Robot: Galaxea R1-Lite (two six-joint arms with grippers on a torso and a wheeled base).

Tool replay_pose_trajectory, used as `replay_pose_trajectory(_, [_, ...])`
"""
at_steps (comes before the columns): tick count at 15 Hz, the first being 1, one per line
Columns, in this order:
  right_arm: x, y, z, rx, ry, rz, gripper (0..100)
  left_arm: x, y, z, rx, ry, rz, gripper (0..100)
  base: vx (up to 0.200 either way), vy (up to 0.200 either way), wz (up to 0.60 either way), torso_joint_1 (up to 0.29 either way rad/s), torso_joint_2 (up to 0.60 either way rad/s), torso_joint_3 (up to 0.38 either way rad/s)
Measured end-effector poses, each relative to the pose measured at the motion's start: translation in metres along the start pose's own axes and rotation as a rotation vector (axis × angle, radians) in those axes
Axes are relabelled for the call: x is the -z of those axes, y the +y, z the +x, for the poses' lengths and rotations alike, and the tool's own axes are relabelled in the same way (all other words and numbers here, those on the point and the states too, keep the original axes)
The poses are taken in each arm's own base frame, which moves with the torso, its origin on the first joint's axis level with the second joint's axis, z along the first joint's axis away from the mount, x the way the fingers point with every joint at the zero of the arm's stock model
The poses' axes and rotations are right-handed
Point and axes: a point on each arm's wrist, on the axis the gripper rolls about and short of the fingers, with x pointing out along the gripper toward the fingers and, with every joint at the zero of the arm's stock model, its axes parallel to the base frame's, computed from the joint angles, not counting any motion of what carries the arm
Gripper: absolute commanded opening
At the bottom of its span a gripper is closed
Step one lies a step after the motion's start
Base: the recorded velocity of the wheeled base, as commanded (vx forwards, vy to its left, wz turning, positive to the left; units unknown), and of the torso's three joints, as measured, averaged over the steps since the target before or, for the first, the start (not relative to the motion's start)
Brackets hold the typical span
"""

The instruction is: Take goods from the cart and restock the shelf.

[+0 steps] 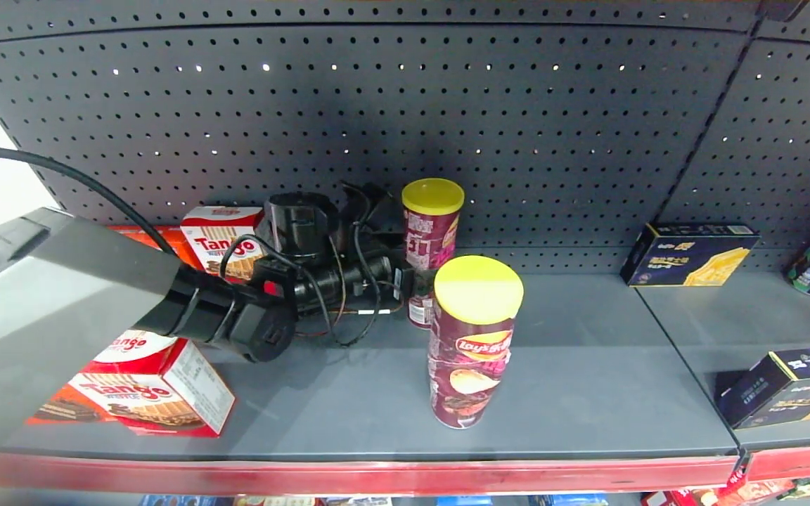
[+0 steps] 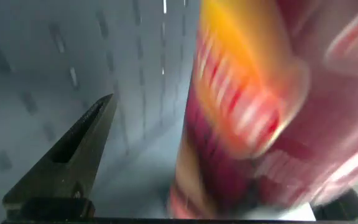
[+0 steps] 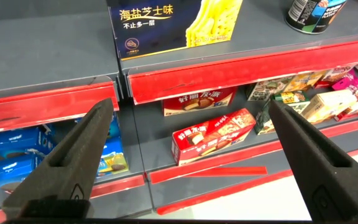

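Right now my left gripper (image 1: 410, 282) sits at the back of the grey shelf (image 1: 588, 365), low against the rear can (image 1: 433, 235). That can is a tall maroon tube with a flat yellow lid, standing upright just in front of the pegboard (image 1: 517, 126). From my left wrist the tube is a red-and-orange blur. One dark finger (image 2: 67, 168) stands clear of it with shelf showing between, so the gripper is spread rather than pinching; its other finger is mostly hidden by the can. The front can (image 1: 472, 351), with the same maroon body and yellow lid, stands upright nearer the red shelf edge and covers part of the rear one's foot. It carries a logo and a picture of a crisp; the small print is too fine to read. Red-and-white wafer boxes (image 1: 159, 393) lie to my left, partly hidden by my arm. Dark blue boxes (image 1: 686, 254) lie to my right. My right gripper (image 3: 190, 104) hangs with fingers wide apart, holding nothing, before lower shelves (image 3: 48, 106) stocked with red boxes (image 3: 213, 137)
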Motion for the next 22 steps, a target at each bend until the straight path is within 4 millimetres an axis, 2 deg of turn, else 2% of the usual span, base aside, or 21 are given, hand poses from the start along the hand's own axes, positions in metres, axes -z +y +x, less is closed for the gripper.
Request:
replay_pose_trajectory(3, [0.000, 0.000, 0.000, 0.001, 0.000, 0.000, 100, -0.017, -0.002, -0.013, -0.005, 0.014, 0.031, 100, 0.000, 0.000, 0.00, 0.000, 0.00, 0.000])
replay_pose_trajectory(5, [0.000, 0.000, 0.000, 0.001, 0.000, 0.000, 100, -0.022, -0.006, -0.022, -0.003, 0.038, 0.038, 100, 0.000, 0.000, 0.00, 0.000, 0.00, 0.000])
replay_pose_trajectory(7, [0.000, 0.000, 0.000, 0.001, 0.000, 0.001, 100, -0.017, -0.010, -0.031, -0.013, 0.103, 0.079, 100, 0.000, 0.000, 0.00, 0.000, 0.00, 0.000])
replay_pose_trajectory(10, [0.000, 0.000, 0.000, 0.001, 0.001, 0.001, 100, -0.011, -0.010, -0.045, -0.116, 0.222, 0.126, 100, 0.000, 0.000, 0.00, 0.000, 0.00, 0.000])
replay_pose_trajectory(16, [0.000, 0.000, 0.000, 0.001, 0.001, 0.001, 100, -0.028, -0.019, -0.041, -0.133, 0.174, 0.147, 100, 0.000, 0.000, 0.00, 0.000, 0.00, 0.000])
replay_pose_trajectory(22, [0.000, 0.000, 0.000, 0.001, 0.001, 0.001, 100, -0.035, -0.006, -0.045, -0.218, 0.165, 0.152, 100, 0.000, 0.000, 0.00, 0.000, 0.00, 0.000])
